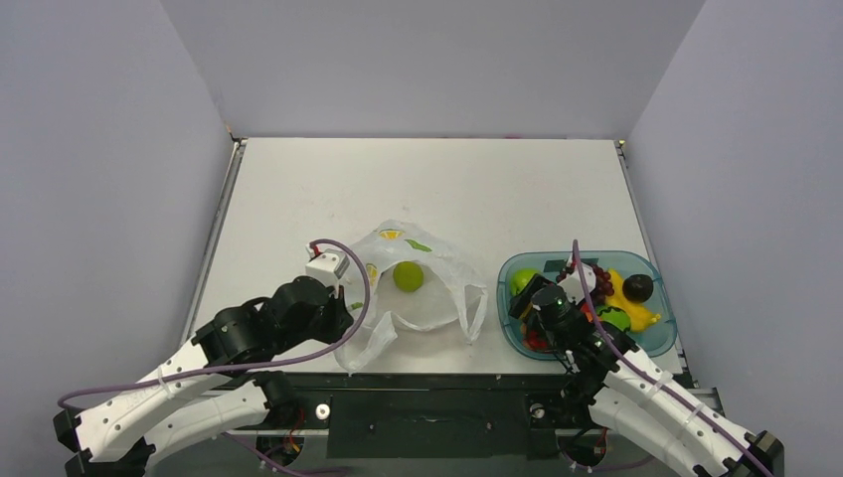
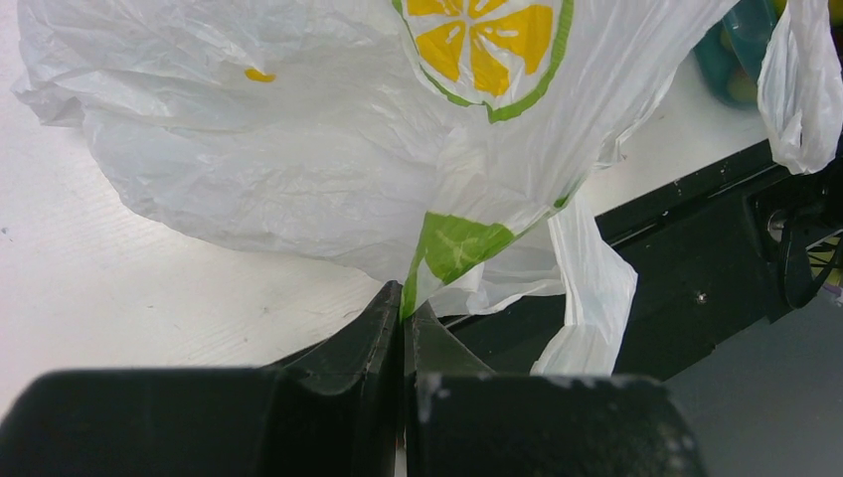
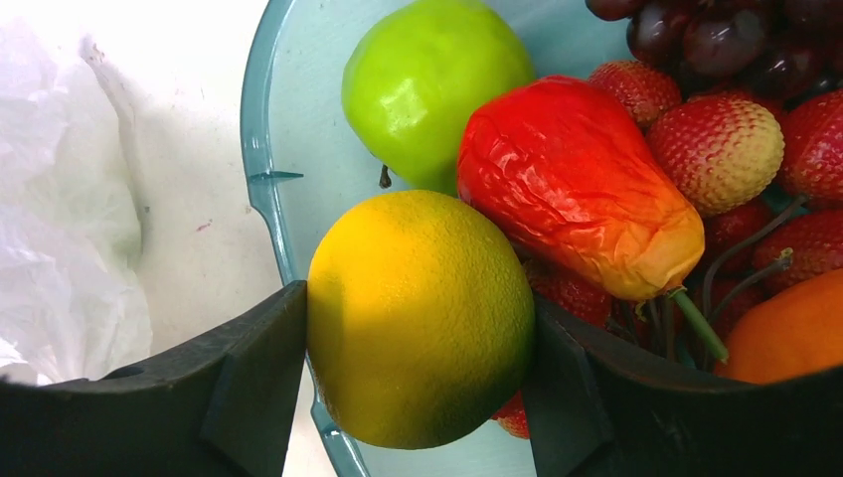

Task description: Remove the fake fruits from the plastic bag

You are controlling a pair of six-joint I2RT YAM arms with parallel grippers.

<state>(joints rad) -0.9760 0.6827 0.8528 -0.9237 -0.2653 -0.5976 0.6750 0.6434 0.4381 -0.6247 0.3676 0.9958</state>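
Note:
The plastic bag (image 1: 429, 306) lies crumpled at the table's near middle, with a green round fruit (image 1: 408, 276) showing inside it. My left gripper (image 1: 343, 310) is shut on a fold of the bag (image 2: 298, 149) at its near left edge; in the left wrist view the fingers (image 2: 383, 328) pinch a green leaf print. My right gripper (image 1: 542, 316) is shut on a yellow lemon (image 3: 418, 318) and holds it over the teal tray's left rim (image 3: 260, 179). A green apple (image 3: 432, 84), a red fruit (image 3: 572, 184), strawberries (image 3: 721, 149) and grapes (image 3: 716, 35) lie in the tray.
The teal tray (image 1: 587, 255) stands at the near right, also holding a banana (image 1: 641, 313) and a dark round fruit (image 1: 637, 287). The black mounting bar (image 1: 427, 407) runs along the near edge. Grey walls surround the table.

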